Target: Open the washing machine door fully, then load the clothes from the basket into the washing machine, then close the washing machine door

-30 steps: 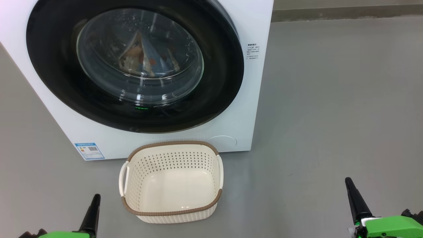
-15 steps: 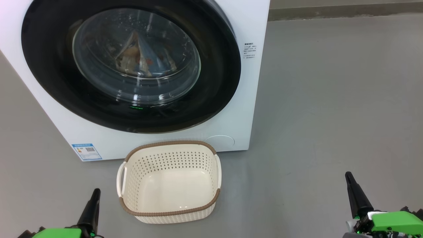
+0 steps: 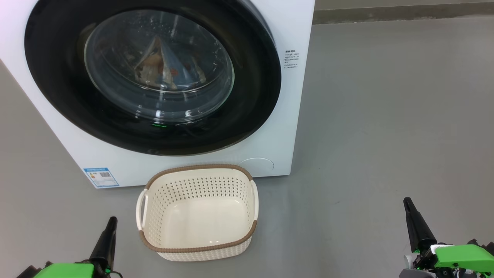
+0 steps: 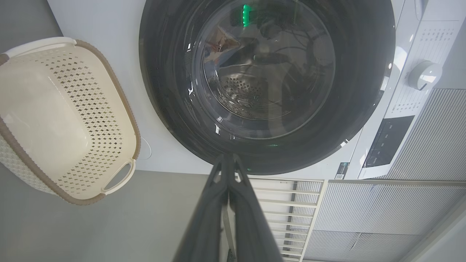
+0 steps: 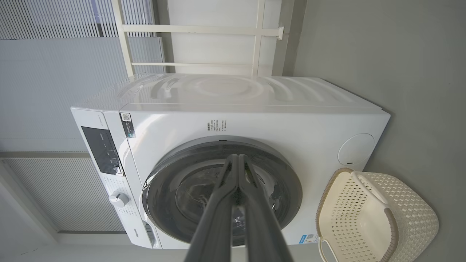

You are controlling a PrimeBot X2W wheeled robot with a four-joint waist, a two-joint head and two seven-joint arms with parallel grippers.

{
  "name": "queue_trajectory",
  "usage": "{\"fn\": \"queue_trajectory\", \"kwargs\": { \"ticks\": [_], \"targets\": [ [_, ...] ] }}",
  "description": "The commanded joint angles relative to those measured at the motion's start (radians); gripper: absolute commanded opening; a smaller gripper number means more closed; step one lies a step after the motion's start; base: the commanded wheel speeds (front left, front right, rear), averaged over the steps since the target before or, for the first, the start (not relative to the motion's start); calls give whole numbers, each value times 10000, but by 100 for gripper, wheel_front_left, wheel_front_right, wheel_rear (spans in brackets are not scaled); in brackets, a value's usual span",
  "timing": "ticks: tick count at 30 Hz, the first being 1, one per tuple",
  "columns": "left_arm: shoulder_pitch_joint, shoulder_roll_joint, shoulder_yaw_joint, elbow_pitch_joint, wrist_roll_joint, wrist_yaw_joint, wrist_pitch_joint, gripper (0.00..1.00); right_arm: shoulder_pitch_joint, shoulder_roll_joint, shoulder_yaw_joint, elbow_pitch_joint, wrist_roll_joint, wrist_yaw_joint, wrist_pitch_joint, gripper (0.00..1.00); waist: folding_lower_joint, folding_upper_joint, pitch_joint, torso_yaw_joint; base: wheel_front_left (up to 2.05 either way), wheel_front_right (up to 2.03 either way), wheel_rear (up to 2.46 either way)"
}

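The washing machine (image 3: 297, 34) stands white and boxy on the grey floor, and its door (image 3: 254, 96) is closed, a glossy black ring around a glass bowl. Through the glass I see the clothes (image 3: 160, 67), blue and orange-brown fabric lying in the drum. Right before the machine sits the basket (image 3: 200, 168), cream with a brown rim and nothing in it. My left gripper (image 3: 111, 221) is shut, low, left of the basket. My right gripper (image 3: 407, 202) is shut, far to the right. The wrist views show each pair pressed together: left gripper (image 4: 227, 157), right gripper (image 5: 238, 157), both pointing at the door (image 4: 164, 72).
A blue label sticker (image 3: 100, 176) sits on the machine's lower left front. The control panel (image 5: 103, 149) and a white knob (image 5: 119, 199) are on the machine's top band. Behind it are a white rack (image 5: 204, 29) and slatted wall panels (image 4: 382, 218). Open grey floor (image 3: 386, 116) lies to the right.
The head camera has shifted a little, moving the whole picture left. My right gripper's tip stands slightly higher in view. Both grippers stay shut, and the door and basket are unmoved.
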Motion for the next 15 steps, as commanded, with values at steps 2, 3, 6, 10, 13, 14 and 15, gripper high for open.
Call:
{"fn": "queue_trajectory", "kwargs": {
  "ticks": [2,3,6,10,13,14,15],
  "targets": [
    [-419,177,346,-199,-56,-29,32,0,-402,-39,224,-251,39,17,79,0,-1,0,0,1,0,0,0],
    [-419,177,347,-199,-55,-29,33,0,-402,-39,224,-251,39,17,79,0,-1,0,0,1,0,0,0],
    [-419,175,349,-199,-53,-29,35,0,-402,-39,224,-251,39,17,79,0,-1,0,0,1,0,0,0],
    [-419,172,353,-199,-50,-29,38,0,-402,-39,224,-251,40,17,78,0,-1,0,0,1,0,0,0],
    [-420,170,356,-199,-48,-29,40,0,-402,-39,224,-251,40,17,78,0,-1,0,0,1,0,0,0],
    [-420,170,356,-199,-47,-29,41,0,-402,-39,224,-251,40,17,78,0,-1,0,0,1,0,0,0],
    [-420,169,357,-199,-47,-29,41,0,-402,-39,224,-251,40,17,78,0,-1,0,0,1,0,0,0]
  ]
}}
